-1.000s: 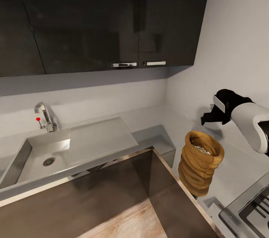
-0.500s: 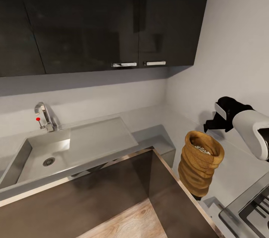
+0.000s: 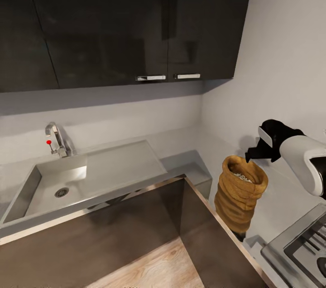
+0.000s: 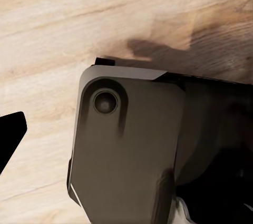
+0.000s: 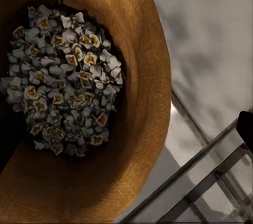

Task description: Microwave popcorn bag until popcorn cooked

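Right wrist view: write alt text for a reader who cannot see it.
Looking down into the open tan popcorn bag, with a heap of pale popcorn inside. Beside the bag lie the grey countertop and the dark bars of a stove grate.

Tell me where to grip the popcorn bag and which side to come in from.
Grip the rolled rim of the popcorn bag, probably from above on the wall side, where the right gripper hovers. The bag stands upright and open on the countertop, with popcorn heaped inside, so keep it level.
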You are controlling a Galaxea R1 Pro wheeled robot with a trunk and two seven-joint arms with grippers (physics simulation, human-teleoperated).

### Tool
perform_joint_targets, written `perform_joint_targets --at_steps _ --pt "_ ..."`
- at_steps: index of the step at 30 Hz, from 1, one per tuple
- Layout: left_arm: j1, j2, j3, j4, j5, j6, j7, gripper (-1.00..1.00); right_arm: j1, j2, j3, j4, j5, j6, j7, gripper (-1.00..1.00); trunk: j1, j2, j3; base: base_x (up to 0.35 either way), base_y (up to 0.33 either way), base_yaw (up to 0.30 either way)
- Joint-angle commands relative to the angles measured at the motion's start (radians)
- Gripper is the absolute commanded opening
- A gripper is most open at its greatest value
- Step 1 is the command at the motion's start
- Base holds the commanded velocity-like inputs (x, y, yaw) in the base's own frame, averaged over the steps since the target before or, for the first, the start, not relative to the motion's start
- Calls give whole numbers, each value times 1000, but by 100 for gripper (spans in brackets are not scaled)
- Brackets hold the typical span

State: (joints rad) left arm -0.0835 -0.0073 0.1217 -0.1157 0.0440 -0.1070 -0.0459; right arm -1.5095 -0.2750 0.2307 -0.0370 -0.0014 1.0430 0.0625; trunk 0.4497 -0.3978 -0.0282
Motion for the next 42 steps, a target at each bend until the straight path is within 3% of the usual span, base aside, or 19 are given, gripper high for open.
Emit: perform_joint_targets --at_steps 1,42 --pt "-1 0 7 1 5 -3 -5 100 2 0 7 -2 0 4 7 100 0 -2 -2 -67 0 0" --pt "-1 4 9 1 5 -3 -5 100 105 3 5 -4 0 4 7 100 0 -2 -2 -35 0 0"
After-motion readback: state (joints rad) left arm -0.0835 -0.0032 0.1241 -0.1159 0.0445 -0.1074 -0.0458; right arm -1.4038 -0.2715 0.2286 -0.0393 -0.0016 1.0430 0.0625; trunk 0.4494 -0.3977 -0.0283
